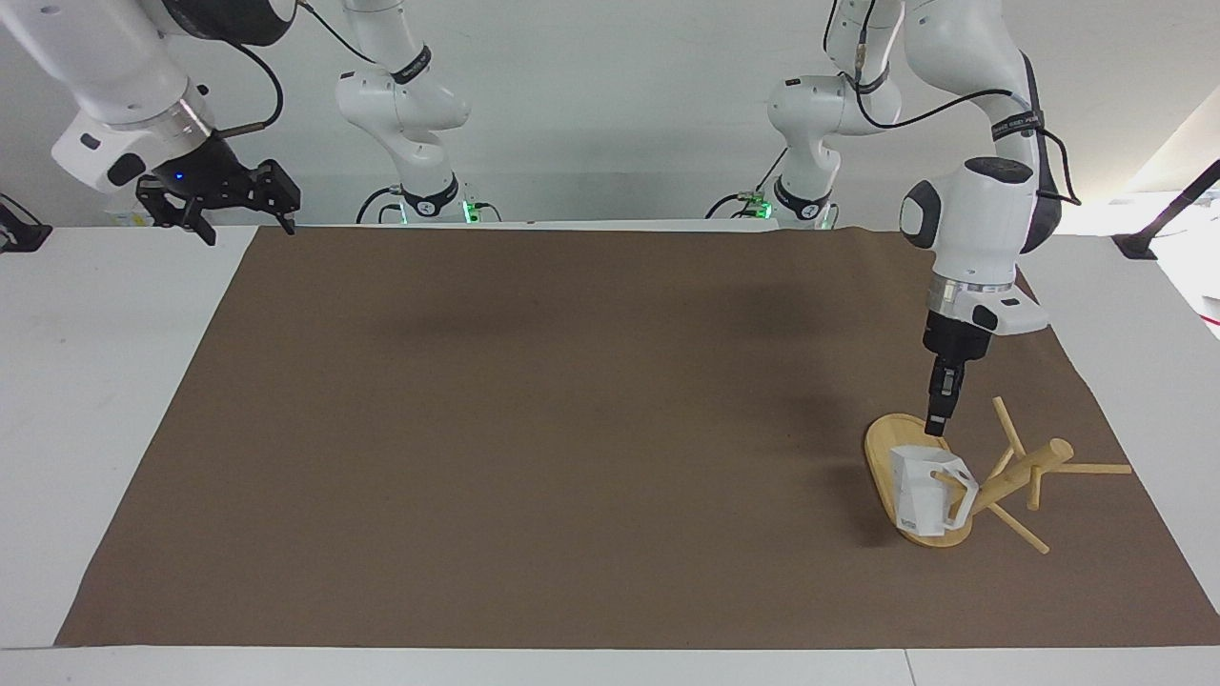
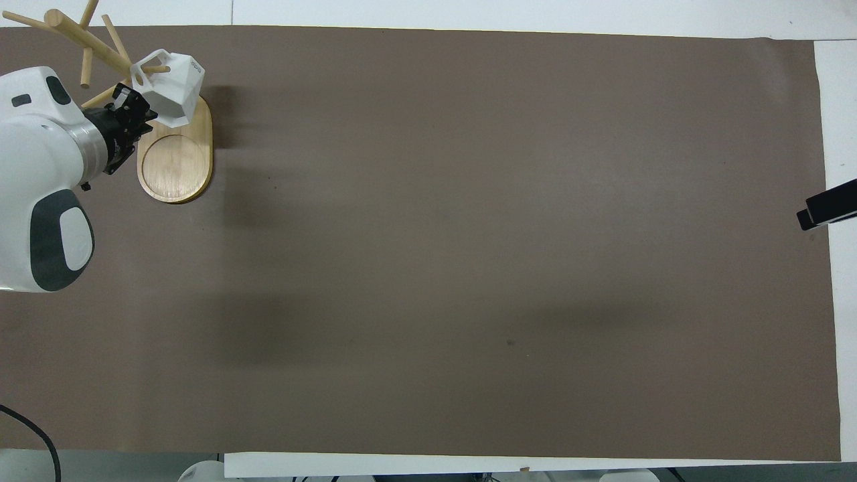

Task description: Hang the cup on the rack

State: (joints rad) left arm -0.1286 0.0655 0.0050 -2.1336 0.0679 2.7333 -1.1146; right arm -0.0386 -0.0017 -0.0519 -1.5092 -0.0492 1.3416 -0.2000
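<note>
The white faceted cup (image 1: 925, 494) hangs tilted by its handle on a thin peg of the bamboo rack (image 1: 1025, 469), over the rack's oval base (image 1: 882, 451). In the overhead view the cup (image 2: 173, 84) sits on the peg above the base (image 2: 175, 164). My left gripper (image 1: 938, 424) is just above the cup's rim, apart from it, open and empty; it also shows in the overhead view (image 2: 130, 110). My right gripper (image 1: 217, 195) is open and empty, raised over the white table at the right arm's end.
A brown mat (image 1: 572, 429) covers most of the table. The rack's post slants up from the base with several pegs sticking out, near the mat's corner at the left arm's end. Only a black tip of the right gripper (image 2: 827, 211) shows in the overhead view.
</note>
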